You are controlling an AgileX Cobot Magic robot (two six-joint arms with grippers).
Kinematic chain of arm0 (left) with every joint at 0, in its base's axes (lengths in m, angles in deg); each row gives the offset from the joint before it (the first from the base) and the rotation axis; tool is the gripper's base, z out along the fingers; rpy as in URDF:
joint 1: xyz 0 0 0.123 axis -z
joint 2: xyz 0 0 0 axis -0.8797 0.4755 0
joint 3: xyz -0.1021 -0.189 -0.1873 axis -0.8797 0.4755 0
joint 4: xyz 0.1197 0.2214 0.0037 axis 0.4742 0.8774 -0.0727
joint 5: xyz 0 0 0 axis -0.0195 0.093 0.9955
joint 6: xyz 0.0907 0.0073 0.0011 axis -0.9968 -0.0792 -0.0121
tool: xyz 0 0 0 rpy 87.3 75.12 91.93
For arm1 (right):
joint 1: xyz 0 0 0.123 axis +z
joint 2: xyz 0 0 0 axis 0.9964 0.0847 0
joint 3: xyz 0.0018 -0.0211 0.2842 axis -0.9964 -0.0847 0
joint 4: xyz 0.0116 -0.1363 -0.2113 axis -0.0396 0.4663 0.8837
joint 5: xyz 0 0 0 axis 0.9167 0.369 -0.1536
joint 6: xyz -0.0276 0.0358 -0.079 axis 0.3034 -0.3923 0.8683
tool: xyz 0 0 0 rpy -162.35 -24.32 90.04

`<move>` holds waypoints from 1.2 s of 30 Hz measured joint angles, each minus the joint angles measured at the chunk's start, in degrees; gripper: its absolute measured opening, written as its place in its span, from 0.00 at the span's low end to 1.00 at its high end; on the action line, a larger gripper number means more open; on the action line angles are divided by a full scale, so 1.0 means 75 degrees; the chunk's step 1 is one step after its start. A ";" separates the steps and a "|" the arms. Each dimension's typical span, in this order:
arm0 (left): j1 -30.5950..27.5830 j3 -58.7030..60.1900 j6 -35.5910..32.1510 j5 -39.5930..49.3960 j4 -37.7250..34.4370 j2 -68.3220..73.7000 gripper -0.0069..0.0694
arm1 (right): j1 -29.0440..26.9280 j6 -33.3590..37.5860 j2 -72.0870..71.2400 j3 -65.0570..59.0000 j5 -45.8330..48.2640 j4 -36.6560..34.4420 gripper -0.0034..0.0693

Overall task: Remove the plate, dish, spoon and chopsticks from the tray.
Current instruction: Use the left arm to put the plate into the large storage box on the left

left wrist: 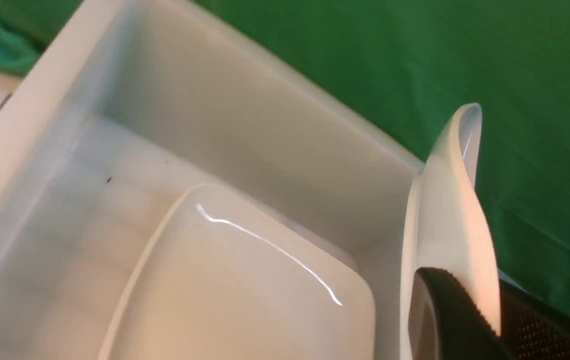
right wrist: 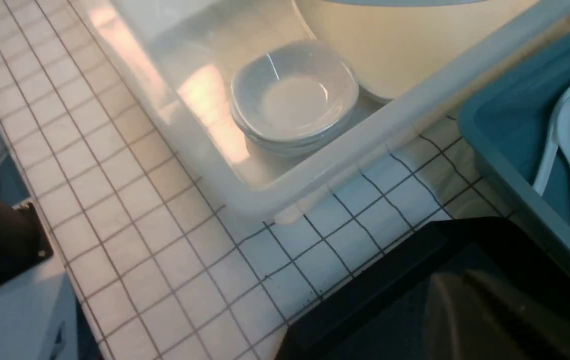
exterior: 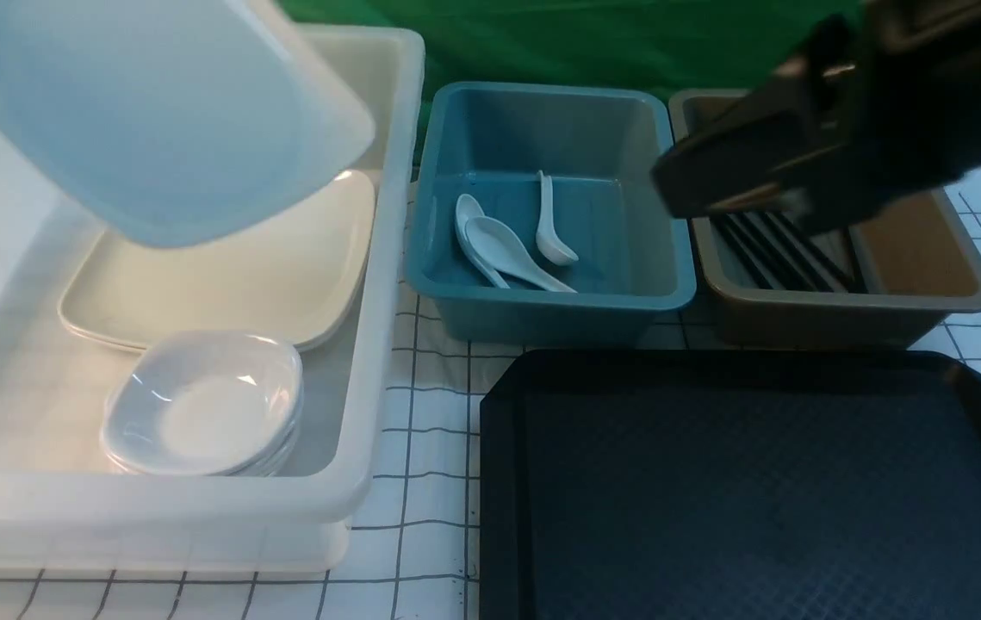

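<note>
The left hand (left wrist: 490, 325) is raised over the far end of the white tub (exterior: 387, 284), outside the front camera's view. It is clamped on the rim of the plate (exterior: 154, 112). In the left wrist view the plate shows edge-on, with black textured pads (left wrist: 457, 315) pressed on either side of the rim. The plate hangs in the air, steeply tilted, with one broad face toward the front camera, above the stack of large plates (exterior: 240, 284) lying in the tub.

The right arm reaches in from the upper right and slopes down toward the brown tub (exterior: 843, 319). The right hand (exterior: 697, 181) is well above that tub's left side with its fingers drawn together. Whether anything is between them cannot be made out.

There is one plate in the air. The stack of large plates below shows at least two rims. Nearer the robot in the same tub is a stack of small dishes (exterior: 201, 405), and the exact number of layers is unclear. The blue tub (exterior: 550, 310) holds three spoons (exterior: 512, 250), two overlapping and one lying apart. The brown tub holds the chopsticks (exterior: 774, 250), several black sticks side by side, too blurred to count. The tray (exterior: 757, 491) lies nearest the robot on the grid-patterned surface (exterior: 421, 482), in front of the blue and brown tubs and beside the white tub.
</note>
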 joint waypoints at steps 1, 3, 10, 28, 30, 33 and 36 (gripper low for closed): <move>-0.0001 0.0000 0.0000 -0.0055 -0.0001 0.0000 0.12 | 0.0047 -0.0025 0.0076 0.0033 0.0019 0.0031 0.05; -0.0007 0.0704 -0.0563 -0.0703 -0.0834 0.0011 0.12 | 0.0257 -0.0136 0.0489 0.0455 0.0096 0.0233 0.05; 0.0414 0.1821 -0.1189 -0.2619 -0.2036 0.0043 0.12 | 0.0371 -0.0277 0.1369 0.1557 0.0131 0.0295 0.05; 0.1090 0.1923 -0.1297 -0.3121 -0.2563 0.1176 0.12 | 0.0419 -0.0829 0.2486 0.2584 0.0482 0.0303 0.06; 0.1090 0.1923 -0.1275 -0.3146 -0.2434 0.1204 0.12 | 0.0435 -0.0829 0.2486 0.2584 0.0515 0.0292 0.06; 0.1090 0.1923 -0.1267 -0.3147 -0.2056 0.1218 0.13 | 0.0443 -0.0845 0.2486 0.2584 0.0588 0.0255 0.06; 0.1090 0.1923 -0.1228 -0.3107 -0.1768 0.1228 0.18 | 0.0443 -0.0845 0.2486 0.2584 0.0638 0.0215 0.06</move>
